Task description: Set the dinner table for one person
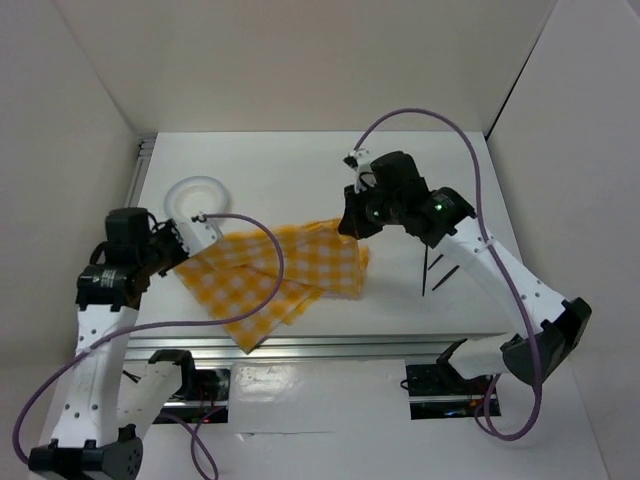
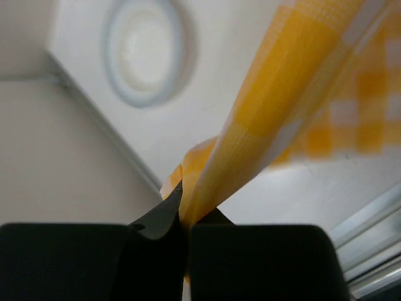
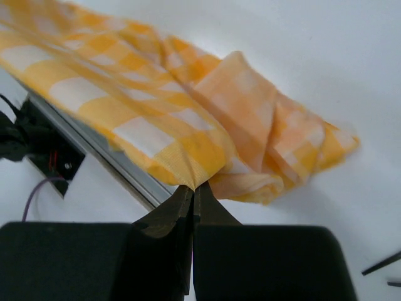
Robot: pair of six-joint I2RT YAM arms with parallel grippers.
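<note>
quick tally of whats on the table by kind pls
checked cloth: 1
white plate: 1
thin dark utensils: 2 clear, perhaps a 3rd, too thin to tell
total: 4, perhaps 5

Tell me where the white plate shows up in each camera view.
Top external: the white plate sits upper left, just beyond the left corner of the yellow checked cloth.
Left wrist: the plate is upper left, blurred.
Right wrist: not in it.
Shared landmark: the yellow checked cloth, seen in all three views.
</note>
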